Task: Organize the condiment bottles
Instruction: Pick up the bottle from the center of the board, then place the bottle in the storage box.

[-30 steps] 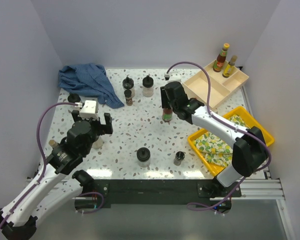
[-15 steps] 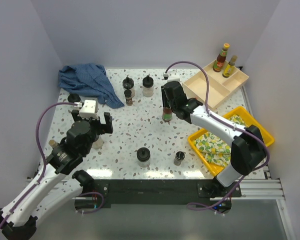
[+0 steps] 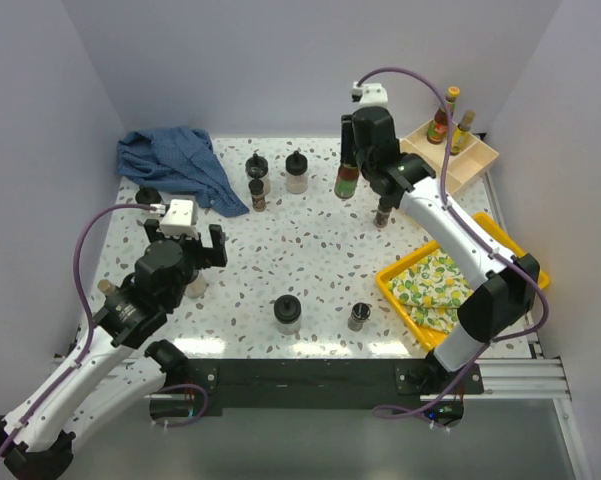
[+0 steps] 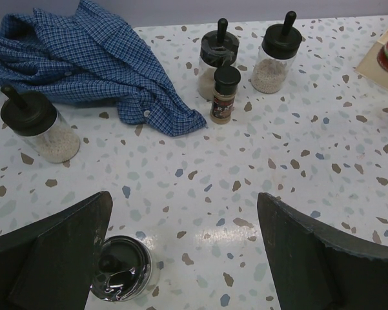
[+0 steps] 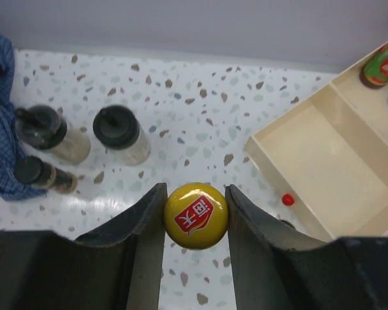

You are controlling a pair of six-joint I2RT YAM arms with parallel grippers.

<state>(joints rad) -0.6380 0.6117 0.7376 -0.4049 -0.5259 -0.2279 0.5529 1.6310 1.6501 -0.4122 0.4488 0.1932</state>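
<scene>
The right gripper (image 5: 195,218) is closed on a yellow-capped bottle (image 3: 346,182), which is pinched just under its cap between both fingers. The bottle's long axis is kept upright, so in the wrist view only the cap is seen, end-on. In the overhead view the bottle appears to be held above the table, with its lower end seen below the gripper. The beige tray (image 5: 310,161) lies to the right of the held bottle and slightly beyond it. Two slim bottles (image 3: 440,122) are stood in its far compartment, while the near compartment is seen bare. Part of the tray is covered by the right arm in the overhead view. The left gripper (image 4: 184,213) is spread wide and holds nothing, well apart from the tray, with a shiny-lidded jar (image 4: 121,276) just beside one finger.
</scene>
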